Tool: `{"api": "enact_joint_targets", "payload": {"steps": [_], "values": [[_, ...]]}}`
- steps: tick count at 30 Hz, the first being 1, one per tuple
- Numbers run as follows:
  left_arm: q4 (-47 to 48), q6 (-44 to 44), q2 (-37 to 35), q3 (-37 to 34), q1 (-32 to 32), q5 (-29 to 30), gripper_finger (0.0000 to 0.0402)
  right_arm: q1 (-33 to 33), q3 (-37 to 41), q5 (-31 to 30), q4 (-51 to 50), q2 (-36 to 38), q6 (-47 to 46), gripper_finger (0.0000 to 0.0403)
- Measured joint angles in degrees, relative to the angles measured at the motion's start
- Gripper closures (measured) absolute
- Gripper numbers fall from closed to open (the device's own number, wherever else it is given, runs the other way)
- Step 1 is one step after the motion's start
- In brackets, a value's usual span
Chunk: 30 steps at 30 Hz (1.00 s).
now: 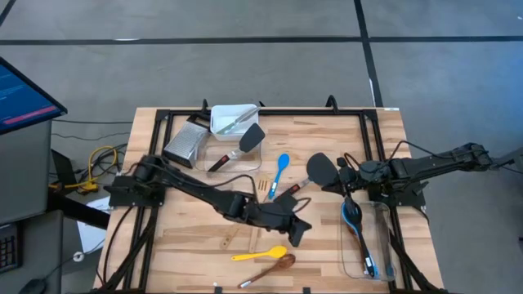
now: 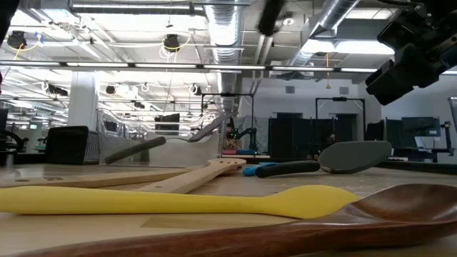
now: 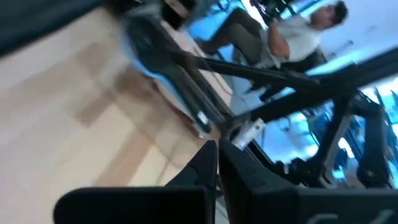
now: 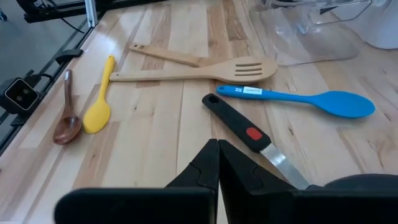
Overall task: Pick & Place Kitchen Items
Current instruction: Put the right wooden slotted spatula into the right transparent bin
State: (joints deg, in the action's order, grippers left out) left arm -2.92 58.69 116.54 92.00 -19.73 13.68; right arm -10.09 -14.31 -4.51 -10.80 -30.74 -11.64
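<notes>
We see the left claw [image 1: 301, 231] over the middle of the table [image 1: 196, 245], fingers together and holding nothing. The right claw [image 1: 341, 176] sits near the table's right side, fingers also together and empty.

Utensil positions, high view:
- A yellow spoon [image 1: 260, 254] and a dark wooden spoon [image 1: 271, 267] lie side by side near the front edge, just in front of the left claw.
- A blue spoon [image 1: 281, 170] lies at the table's centre, between the two arms.
- A black spatula [image 1: 320, 170] lies just beside the right claw; whether they touch, we cannot tell.
- A second black spatula [image 1: 242, 145] lies toward the back, its blade on a clear tub [image 1: 219, 155].
- A white tub [image 1: 233, 119] at the back edge holds a utensil with a pale handle; a metal grater [image 1: 185, 143] lies beside it.
- A clear tub [image 1: 368, 245] on the right side holds a blue-and-black utensil [image 1: 353, 216].

In the right wrist view, a wooden slotted turner [image 4: 205, 70] lies across a plain wooden spoon [image 4: 165, 55], near the blue spoon.

A person [image 3: 292, 34] shows beyond the table in the left wrist view.
</notes>
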Motion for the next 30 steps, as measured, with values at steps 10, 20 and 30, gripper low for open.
{"api": "enact_joint_targets", "payload": {"steps": [10,20,30], "values": [[5.11,-2.74,10.98,11.60,0.25,-10.98,0.0400,-0.02,0.00,0.00,0.04,0.00,0.00,0.0403],[37.89,2.52,8.79,11.62,1.66,-10.41,0.0400,-0.01,-0.02,-0.02,-0.06,0.00,0.00,0.0403],[53.10,6.13,8.36,10.61,2.63,-9.05,0.0399,-0.01,-0.04,0.00,-0.89,0.01,0.00,0.0403]]}}
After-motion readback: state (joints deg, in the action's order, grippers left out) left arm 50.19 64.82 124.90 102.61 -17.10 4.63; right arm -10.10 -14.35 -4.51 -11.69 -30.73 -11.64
